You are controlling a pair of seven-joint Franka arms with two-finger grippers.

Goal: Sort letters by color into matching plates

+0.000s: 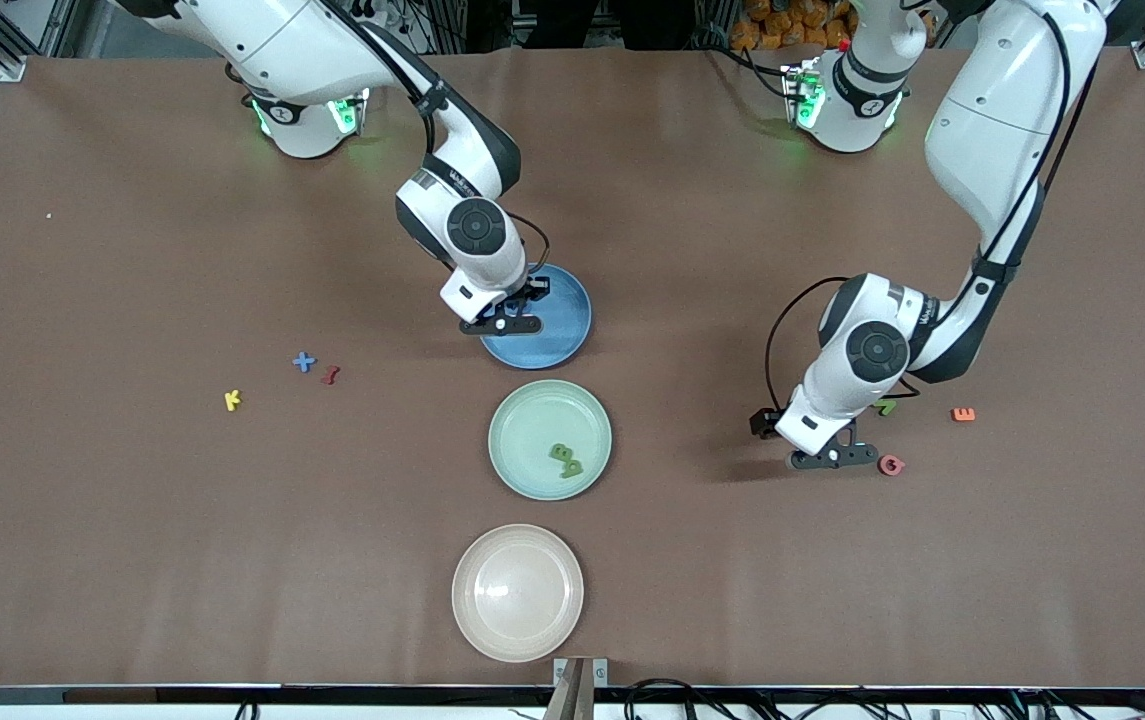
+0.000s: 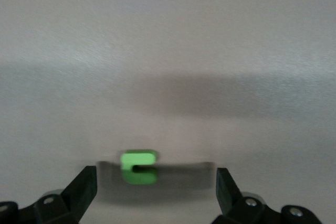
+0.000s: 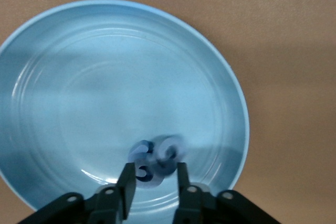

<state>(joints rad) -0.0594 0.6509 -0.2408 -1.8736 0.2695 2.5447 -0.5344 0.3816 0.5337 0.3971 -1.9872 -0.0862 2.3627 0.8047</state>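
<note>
My right gripper [image 1: 510, 320] hangs low over the blue plate [image 1: 564, 335], jaws a little apart. A blurred blue letter [image 3: 157, 158] sits just off its fingertips [image 3: 154, 170], over the plate's floor [image 3: 105, 77]. My left gripper [image 1: 832, 457] stands open just above the table toward the left arm's end. A green letter [image 2: 139, 167] lies on the brown table between its fingers [image 2: 156, 176], closer to one of them; it shows half hidden by the wrist [image 1: 887, 407]. The green plate [image 1: 532, 425] holds two green letters [image 1: 565, 460]. The cream plate [image 1: 517, 592] holds nothing.
A red letter [image 1: 891, 465] and an orange letter [image 1: 963, 414] lie close to the left gripper. Toward the right arm's end lie a blue cross shape [image 1: 304, 362], a dark red letter [image 1: 330, 375] and a yellow letter [image 1: 232, 400].
</note>
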